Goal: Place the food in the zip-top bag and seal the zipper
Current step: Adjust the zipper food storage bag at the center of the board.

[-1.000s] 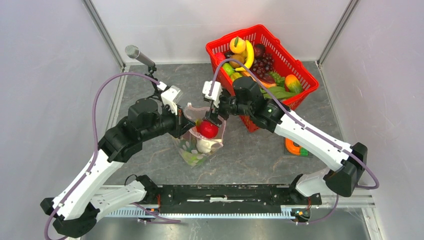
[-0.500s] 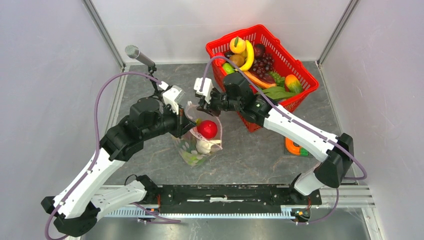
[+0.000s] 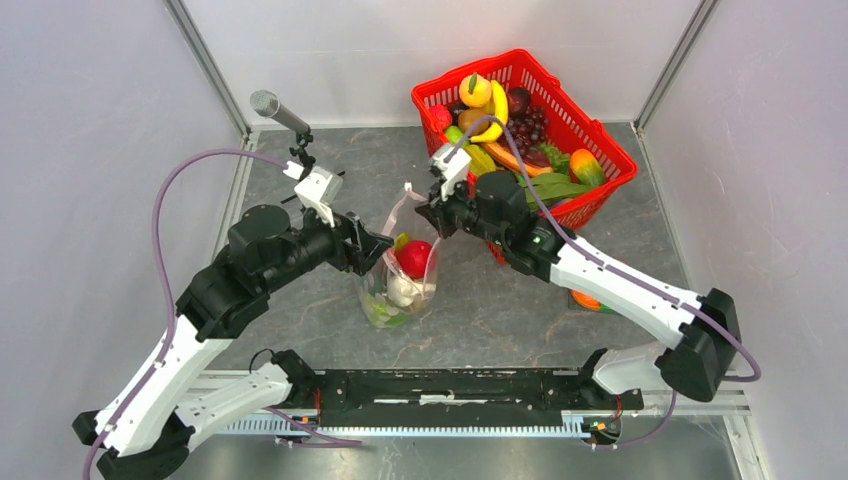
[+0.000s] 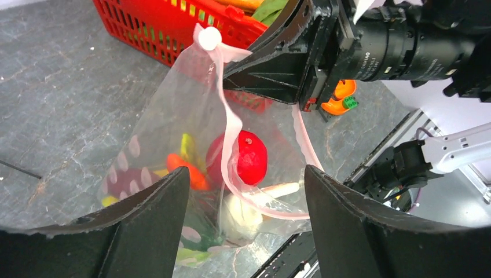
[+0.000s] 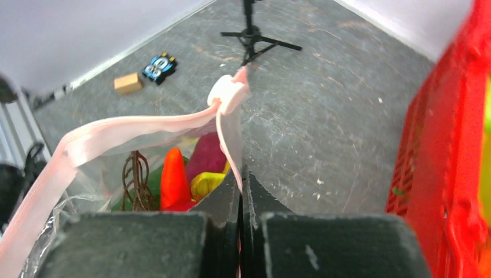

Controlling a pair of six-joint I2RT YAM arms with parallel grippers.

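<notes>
I see the zip-top bag (image 3: 385,300) standing on the table (image 3: 300,160) between the two arms, near the red basket (image 3: 600,150), its mouth gaping. The food sits inside: a red round fruit (image 4: 249,156) high near the mouth, a cauliflower (image 4: 240,214) below it, a carrot (image 4: 185,171) behind. My right gripper (image 5: 240,174) is clenched on the zipper (image 5: 133,133) near its white slider (image 4: 208,37). My left gripper (image 4: 243,174) is spread wide, grasping nothing, just beside the bag. I judge that pulling the strip with no second hold could tip the bag, and the high red fruit could block the seal

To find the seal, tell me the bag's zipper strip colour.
Pale pink zipper strip, clearest in the right wrist view.
</notes>
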